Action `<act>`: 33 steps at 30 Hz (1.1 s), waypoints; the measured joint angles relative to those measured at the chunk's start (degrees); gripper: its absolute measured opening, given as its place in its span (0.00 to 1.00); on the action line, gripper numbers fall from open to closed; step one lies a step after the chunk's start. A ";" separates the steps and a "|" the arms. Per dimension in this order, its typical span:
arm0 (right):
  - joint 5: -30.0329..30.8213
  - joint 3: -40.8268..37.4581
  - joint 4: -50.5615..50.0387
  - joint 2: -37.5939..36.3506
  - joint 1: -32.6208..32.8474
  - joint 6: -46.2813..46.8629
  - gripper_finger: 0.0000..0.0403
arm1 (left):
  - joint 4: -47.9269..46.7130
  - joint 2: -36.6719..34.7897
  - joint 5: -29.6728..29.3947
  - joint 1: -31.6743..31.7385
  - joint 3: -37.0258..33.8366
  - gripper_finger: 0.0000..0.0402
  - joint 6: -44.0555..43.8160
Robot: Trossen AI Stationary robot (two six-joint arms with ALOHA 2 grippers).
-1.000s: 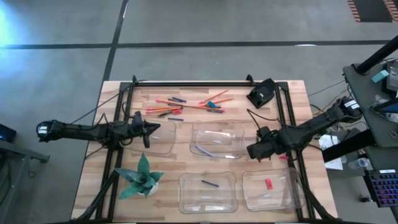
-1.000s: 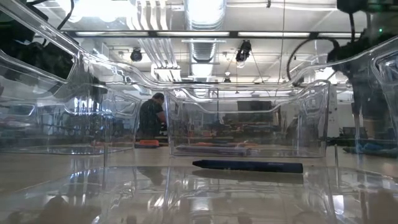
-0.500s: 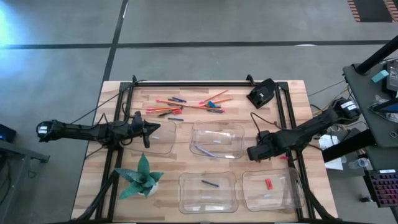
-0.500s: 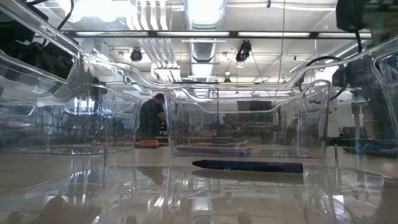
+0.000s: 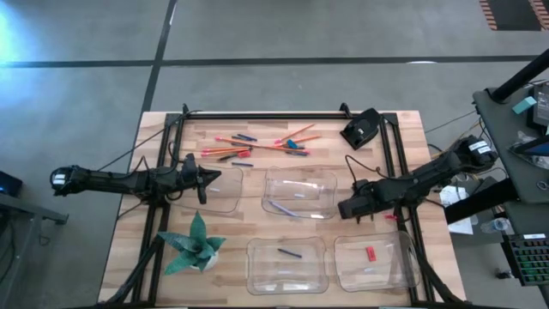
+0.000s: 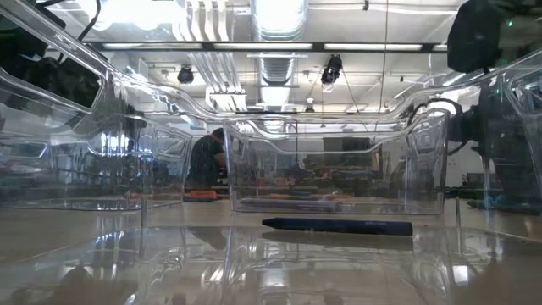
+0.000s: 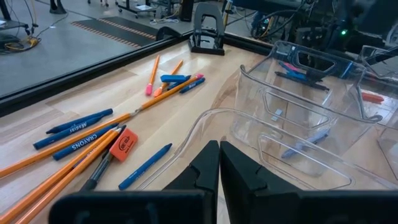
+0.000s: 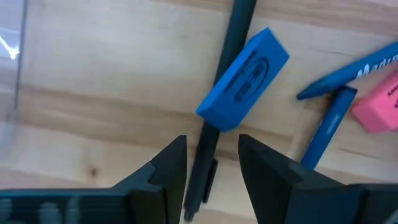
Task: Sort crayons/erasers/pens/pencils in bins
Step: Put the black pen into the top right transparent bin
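My left gripper [image 5: 204, 182] waits shut at the far-left bin [image 5: 225, 190], idle. The pencils [image 5: 249, 146] lie unsorted on the far table. My right gripper [image 5: 346, 209] hangs part-open, empty, between the right-hand bins. Only its wrist view shows a blue eraser [image 8: 243, 79] across a dark pen [image 8: 219, 109] below, likely the next pick.

Light wood table [image 5: 163, 257] with a black frame. On it: four clear bins [image 5: 298, 191], a scatter of pencils [image 5: 225, 149] and crayons [image 7: 73, 123] at the far edge, erasers [image 7: 124, 144], a green paper plant [image 5: 196, 245].
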 joint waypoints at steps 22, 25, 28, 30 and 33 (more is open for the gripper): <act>1.06 -1.84 1.29 -0.09 -1.62 -6.30 0.06 | 0.01 0.00 0.01 0.00 0.00 0.00 -0.02; 1.35 -1.63 1.18 -0.09 -1.62 -6.56 0.06 | 0.01 0.00 0.01 -0.01 -0.02 0.00 -0.02; 2.72 -0.77 1.17 -0.36 -1.66 -7.45 0.06 | 0.01 0.00 0.00 0.00 0.00 0.00 -0.02; 4.24 0.17 1.10 -0.83 -1.73 -7.85 0.06 | 0.01 0.00 0.00 0.00 0.00 0.00 -0.01; 5.46 1.70 -1.61 -1.21 -1.66 -8.54 0.05 | -0.01 0.00 0.01 -0.02 -0.02 0.00 -0.02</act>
